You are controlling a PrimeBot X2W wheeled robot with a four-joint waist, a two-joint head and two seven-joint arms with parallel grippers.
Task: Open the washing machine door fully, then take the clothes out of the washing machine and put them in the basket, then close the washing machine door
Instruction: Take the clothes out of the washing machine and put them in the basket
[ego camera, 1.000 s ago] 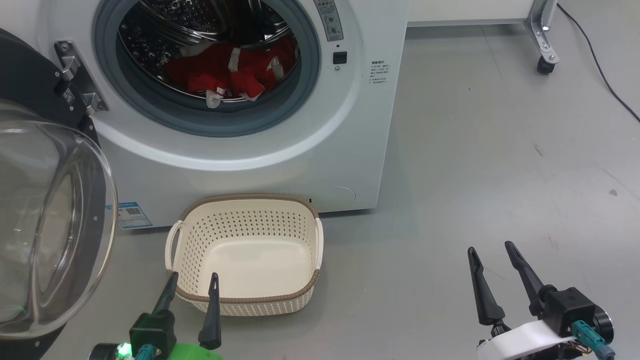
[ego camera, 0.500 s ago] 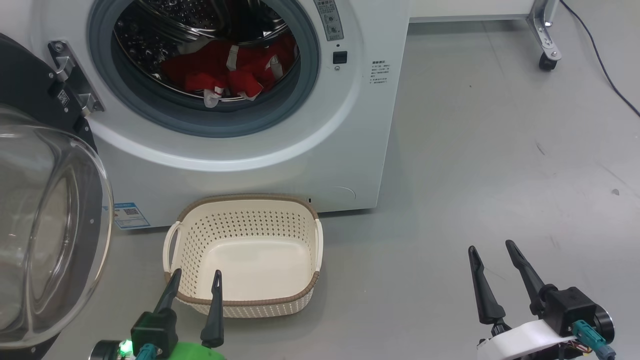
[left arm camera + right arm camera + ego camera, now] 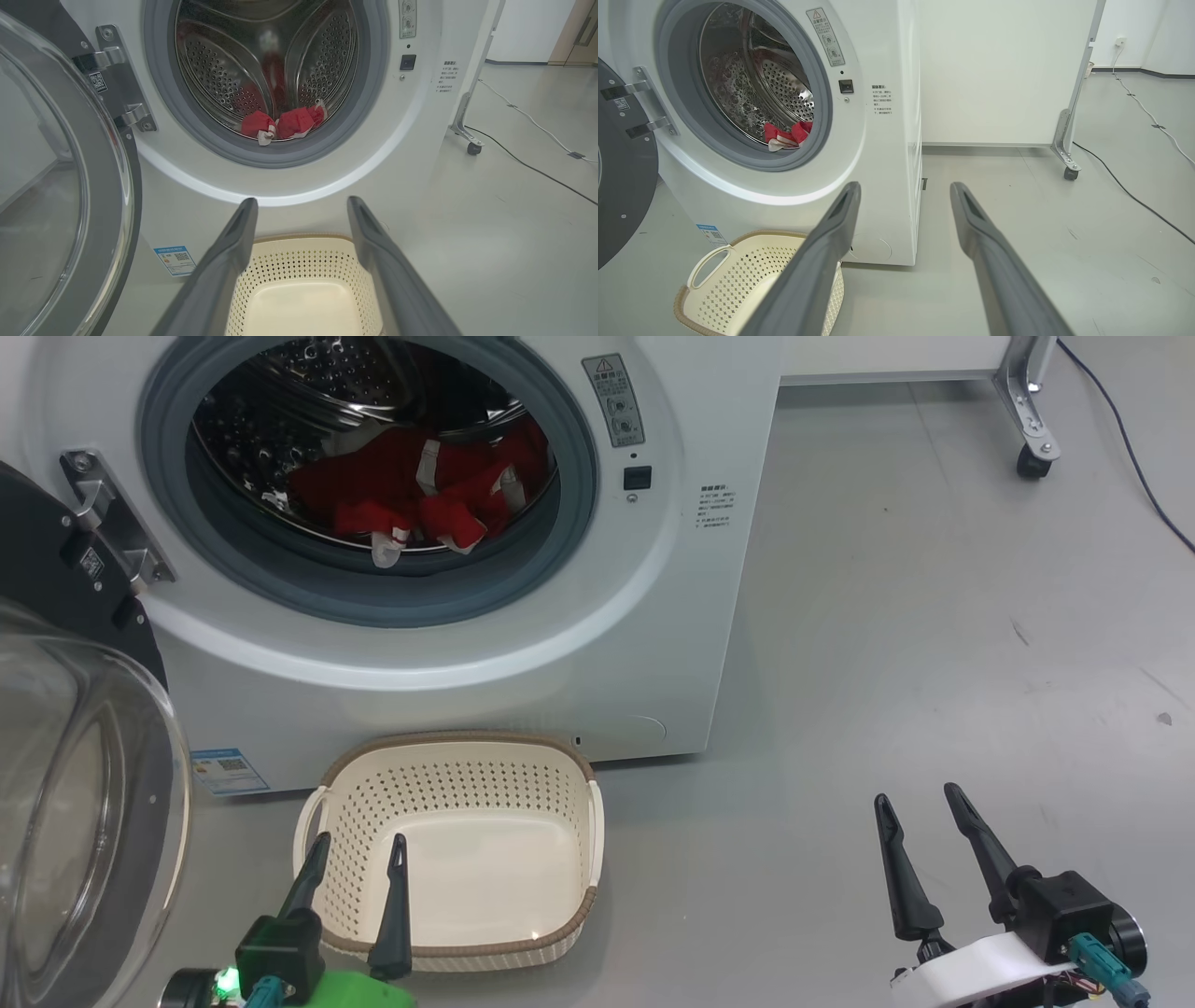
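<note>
Bright red, white-striped fabric clothes (image 3: 420, 495) lie at the front lip of the steel drum (image 3: 313, 364) in the white front-loading washing machine (image 3: 523, 644). That is ahead of and above the left hand (image 3: 360, 840), which is spread wide and empty over the near rim of the cream perforated plastic basket (image 3: 448, 739). The right hand (image 3: 915, 795), equally wide, sits farther off.

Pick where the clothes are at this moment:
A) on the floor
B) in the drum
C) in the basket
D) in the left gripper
B: the red clothes lie at the bottom of the drum, behind the open doorway, and the basket on the floor below has none in it.
</note>
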